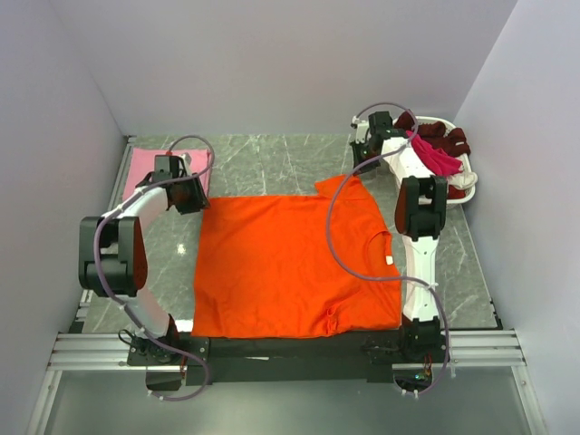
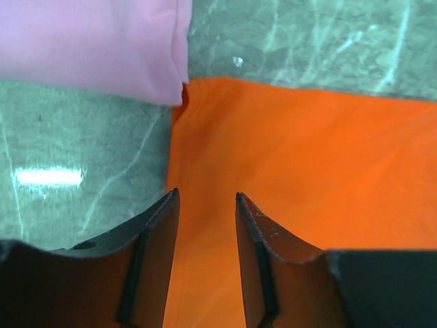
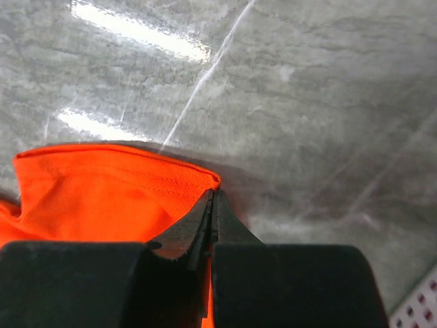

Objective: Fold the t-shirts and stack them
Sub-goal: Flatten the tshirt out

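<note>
To lift the far edge for folding, clamped on orange t-shirt [image 1: 290, 267] sleeve with right gripper [image 3: 212, 198]. Poised part-open over other corner with left gripper [image 2: 205, 198].

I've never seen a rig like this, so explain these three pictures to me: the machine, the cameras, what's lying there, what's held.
Two robot arms are bolted at the near edge of a grey marble-patterned table. One picture looks down from above and behind them; the other two come from wrist cameras. A bright orange cloth t-shirt lies spread flat. A folded light pink cloth shirt lies far left; a white plastic basket far right holds magenta and dark maroon shirts. The right gripper is pinched shut on the orange shirt's sleeve hem. The left gripper hangs open over that shirt's far left corner, holding nothing.
</note>
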Controlling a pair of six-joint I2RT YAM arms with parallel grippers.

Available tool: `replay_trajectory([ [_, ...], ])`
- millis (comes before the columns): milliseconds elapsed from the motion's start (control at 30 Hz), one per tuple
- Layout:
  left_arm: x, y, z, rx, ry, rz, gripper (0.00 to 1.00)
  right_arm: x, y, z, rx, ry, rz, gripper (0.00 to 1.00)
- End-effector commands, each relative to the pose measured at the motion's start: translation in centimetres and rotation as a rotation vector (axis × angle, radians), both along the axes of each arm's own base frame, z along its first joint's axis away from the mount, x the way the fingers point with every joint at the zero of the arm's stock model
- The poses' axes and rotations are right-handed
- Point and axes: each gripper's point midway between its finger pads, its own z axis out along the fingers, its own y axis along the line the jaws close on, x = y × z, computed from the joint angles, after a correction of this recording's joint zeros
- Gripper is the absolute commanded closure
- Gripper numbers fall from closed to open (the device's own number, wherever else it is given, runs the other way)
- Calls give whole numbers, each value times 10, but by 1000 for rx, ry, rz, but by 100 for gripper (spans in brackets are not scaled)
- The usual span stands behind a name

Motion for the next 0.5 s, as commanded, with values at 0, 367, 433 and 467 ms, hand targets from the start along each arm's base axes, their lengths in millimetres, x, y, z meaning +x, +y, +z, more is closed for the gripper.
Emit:
replay_trajectory([
  [0, 23, -1, 14, -4, -43, 14, 56, 12, -10, 59, -38, -152, -15, 100],
  [367, 46, 0, -14, 67, 17, 4, 60, -10, -27, 52, -89, -144, -37, 100],
  [433, 47, -3, -19, 95, 32, -3, 63, -11, -30, 53, -98, -148, -41, 100],
  [467, 51, -3, -21, 111, 29, 0, 63, -11, -32, 58, -103, -159, -45, 100],
])
